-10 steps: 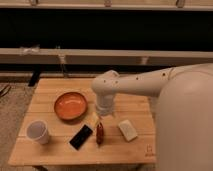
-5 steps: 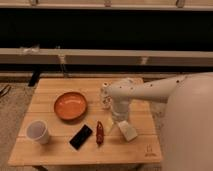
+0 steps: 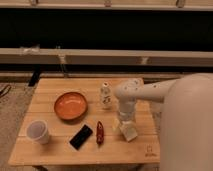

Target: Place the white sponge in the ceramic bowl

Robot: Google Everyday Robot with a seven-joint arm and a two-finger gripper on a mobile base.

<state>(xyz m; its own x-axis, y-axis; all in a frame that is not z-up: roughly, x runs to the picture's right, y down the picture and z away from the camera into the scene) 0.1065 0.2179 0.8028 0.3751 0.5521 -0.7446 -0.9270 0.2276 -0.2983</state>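
The white sponge [image 3: 129, 132] lies on the wooden table [image 3: 50, 150] at the right, a cream-white block partly covered by my gripper. My gripper [image 3: 126, 121] hangs from the white arm right over the sponge's near-left end, a little above the table. The ceramic bowl [image 3: 70, 105], glossy orange-brown and empty, sits left of centre on the table, well to the left of the gripper.
A small white bottle [image 3: 105, 95] stands just left of the arm. A red chilli-like object [image 3: 99, 132] and a black phone [image 3: 81, 136] lie between sponge and bowl. A white cup [image 3: 38, 131] stands at the front left. My white arm body fills the right side.
The arm has swung from the table's middle to the right and come down over the white sponge. The sponge, bowl and other things have not moved.
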